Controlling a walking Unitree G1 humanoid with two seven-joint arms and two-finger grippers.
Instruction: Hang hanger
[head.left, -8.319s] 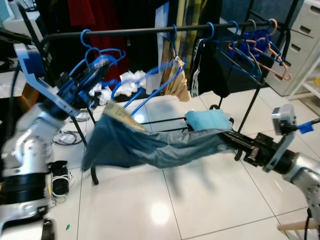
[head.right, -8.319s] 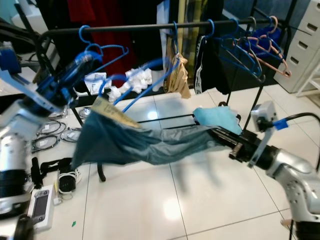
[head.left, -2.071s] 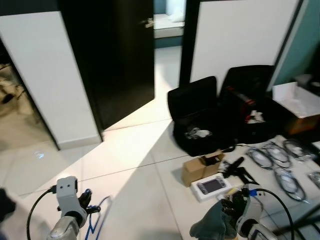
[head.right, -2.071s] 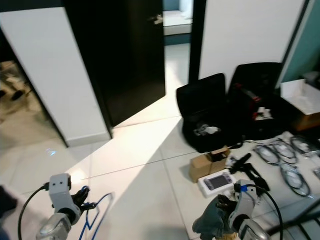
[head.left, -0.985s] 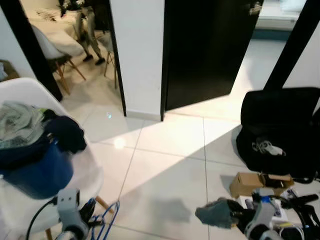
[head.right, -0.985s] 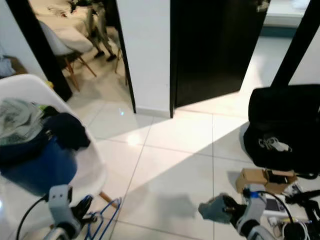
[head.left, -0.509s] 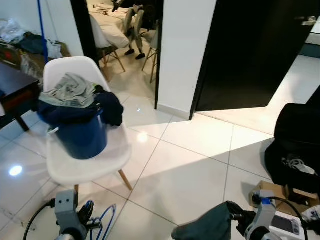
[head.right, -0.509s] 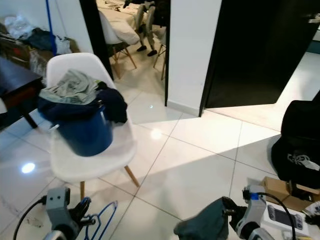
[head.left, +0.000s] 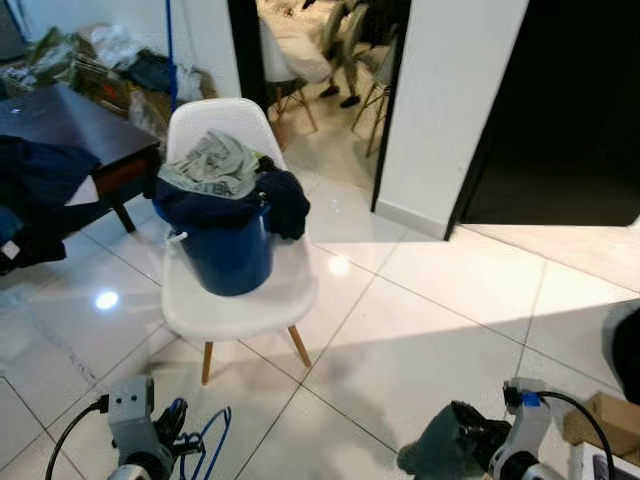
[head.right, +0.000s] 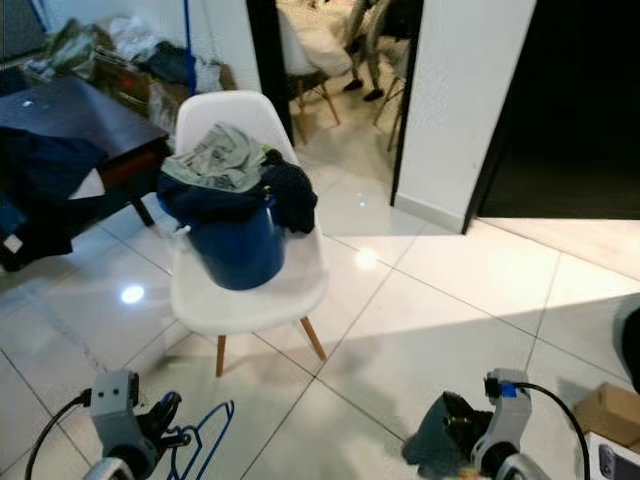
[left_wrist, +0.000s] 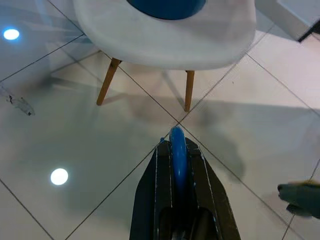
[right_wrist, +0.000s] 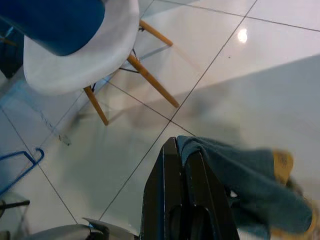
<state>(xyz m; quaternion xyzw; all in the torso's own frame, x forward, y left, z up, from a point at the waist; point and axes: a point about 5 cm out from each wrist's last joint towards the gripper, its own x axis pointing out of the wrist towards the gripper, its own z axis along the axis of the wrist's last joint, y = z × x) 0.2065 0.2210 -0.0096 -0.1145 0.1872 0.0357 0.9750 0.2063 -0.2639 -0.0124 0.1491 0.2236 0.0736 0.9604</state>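
My left gripper (left_wrist: 178, 150): clamped on the blue hanger (head.right: 200, 428), low before the white chair (head.left: 238, 300).
My right gripper (right_wrist: 181, 150): pinching grey-blue garment (right_wrist: 250, 177), beside that chair.

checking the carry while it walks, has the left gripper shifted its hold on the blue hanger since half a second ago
No. The left gripper sits in the same low corner of the left eye view, shut on the blue hanger. The white chair shifted because the camera turned.
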